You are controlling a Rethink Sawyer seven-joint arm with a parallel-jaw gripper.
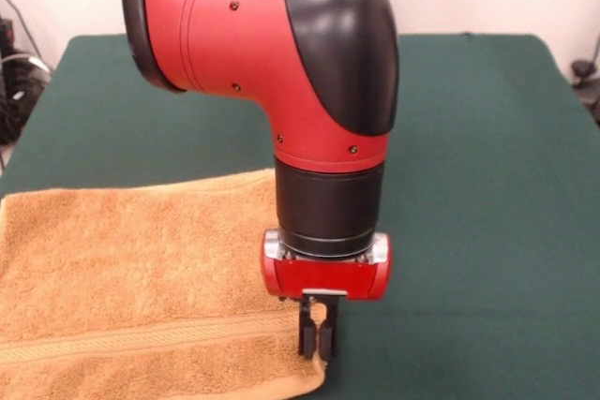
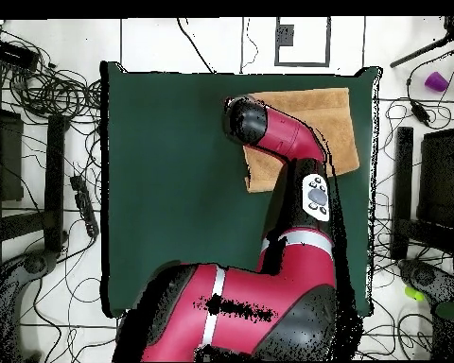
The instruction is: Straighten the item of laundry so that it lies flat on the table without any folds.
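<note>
The orange-tan towel lies spread on the green table at the front left of the front view. Its woven band runs near the front edge, and its left and front parts run out of the picture. My gripper points straight down at the towel's right edge, near the front right corner. Its fingers stand close together and seem to pinch the towel's edge. In the overhead view the towel lies at the table's far right, partly under my arm. The gripper itself is hidden there by the wrist.
The table's green cloth stretches wide beside the towel. My arm's big elbow hangs over the towel's right edge. Cables and gear lie on the floor around the table.
</note>
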